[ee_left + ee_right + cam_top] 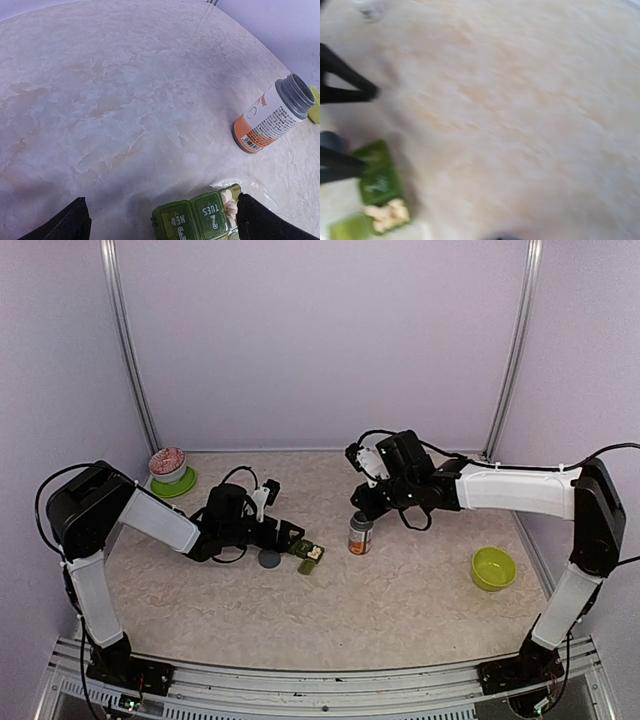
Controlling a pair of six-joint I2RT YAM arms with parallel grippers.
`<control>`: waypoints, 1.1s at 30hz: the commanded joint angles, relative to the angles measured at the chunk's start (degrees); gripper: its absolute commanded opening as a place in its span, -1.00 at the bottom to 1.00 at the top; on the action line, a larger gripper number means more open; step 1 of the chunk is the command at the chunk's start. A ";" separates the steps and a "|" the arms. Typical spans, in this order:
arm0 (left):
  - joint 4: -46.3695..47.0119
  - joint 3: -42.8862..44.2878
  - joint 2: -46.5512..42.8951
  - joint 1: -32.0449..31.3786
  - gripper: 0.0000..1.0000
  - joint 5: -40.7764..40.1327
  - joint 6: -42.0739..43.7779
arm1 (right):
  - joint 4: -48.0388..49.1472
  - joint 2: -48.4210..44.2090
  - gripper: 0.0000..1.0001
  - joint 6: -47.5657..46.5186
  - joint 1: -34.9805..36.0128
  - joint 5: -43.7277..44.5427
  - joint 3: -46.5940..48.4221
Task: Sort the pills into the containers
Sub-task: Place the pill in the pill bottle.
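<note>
While the left gripper (161,200) stands wide apart flanking the containers (192,221) left of table centre, pills (227,199) show in one compartment. Right gripper (360,508) is pinched together above the upright orange bottle (359,535).

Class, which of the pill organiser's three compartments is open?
The end compartment beside the TUES compartment: pale pills show inside it, while that one and the WED compartment have shut lids.

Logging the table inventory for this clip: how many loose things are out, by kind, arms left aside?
Bowls: 2, the lime-green bowl and the bowl with reddish fill
Pill bottle: 1
Grey round cap: 1
Green containers strip: 1
Green plate: 1
Total: 6
</note>
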 commanded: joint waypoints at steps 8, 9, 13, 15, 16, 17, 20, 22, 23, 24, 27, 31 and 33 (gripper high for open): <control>1.48 0.39 0.87 0.09 0.97 0.51 -0.15 | 0.07 -0.34 -0.72 -0.71 -2.43 0.60 -3.38; 1.50 0.35 0.87 0.13 0.97 0.50 -0.12 | 0.23 -0.22 -0.72 -0.69 -2.45 0.57 -3.54; 1.48 0.48 0.96 0.13 0.97 0.40 -0.06 | 0.50 -0.19 -0.72 -0.61 -2.46 -0.53 -3.40; 1.48 0.43 0.96 0.14 0.97 0.42 -0.10 | 0.52 -0.06 -0.72 -0.54 -2.46 -1.12 -3.42; 1.48 0.47 0.96 0.13 0.98 0.42 -0.14 | 0.56 0.02 -0.72 -0.54 -2.46 -1.50 -3.40; 1.48 0.48 0.96 0.13 0.97 0.42 -0.15 | 0.52 0.18 -0.72 -0.52 -2.46 -1.87 -3.40; 1.50 0.47 0.96 0.20 0.97 0.42 -0.10 | 0.71 0.63 -0.72 -0.31 -2.46 -3.63 -3.54; 1.48 0.48 0.96 0.20 0.97 0.47 -0.15 | 0.62 0.82 -0.72 -0.13 -2.46 -3.70 -3.50; 1.48 0.44 0.96 0.24 0.97 0.48 -0.13 | 0.58 0.86 -0.71 -0.13 -2.46 -3.79 -3.49; 1.50 0.46 0.96 0.24 0.97 0.42 -0.13 | 0.50 0.86 -0.71 -0.13 -2.46 -3.78 -3.54; 1.48 0.48 0.96 0.24 0.98 0.42 -0.11 | 0.00 0.86 -0.69 -0.04 -2.46 -3.09 -3.37; 1.47 0.47 0.96 0.18 0.97 0.42 -0.14 | -0.36 0.77 -0.62 -0.08 -2.46 -3.25 -3.41; 1.48 0.48 0.90 0.24 0.97 0.42 -0.11 | -0.38 0.62 -0.58 -0.02 -2.46 -3.25 -3.51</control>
